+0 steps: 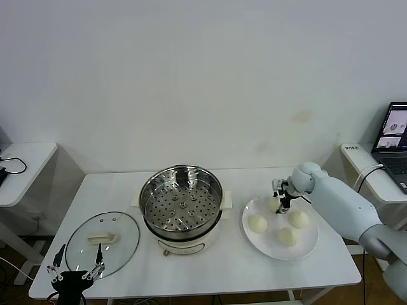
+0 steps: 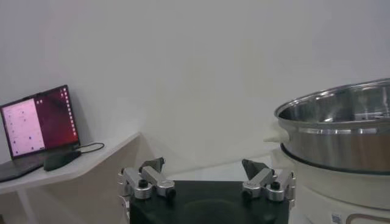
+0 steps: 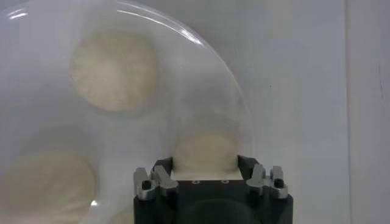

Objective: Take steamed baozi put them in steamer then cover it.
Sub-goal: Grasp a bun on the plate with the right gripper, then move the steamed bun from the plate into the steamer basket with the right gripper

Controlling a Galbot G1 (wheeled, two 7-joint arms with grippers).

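Closing the right gripper (image 1: 280,202) around the far bun (image 3: 205,153) on the white plate (image 1: 310,249), lower right of the head view, I feared crushing it. The left gripper (image 1: 75,267) hung open beside the glass lid (image 1: 102,241); the steamer (image 1: 181,198) sat centre.

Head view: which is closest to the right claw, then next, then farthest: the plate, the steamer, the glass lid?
From the right claw:
1. Plate, right under it, on the table's right.
2. Steamer, in the middle.
3. Glass lid, far left.
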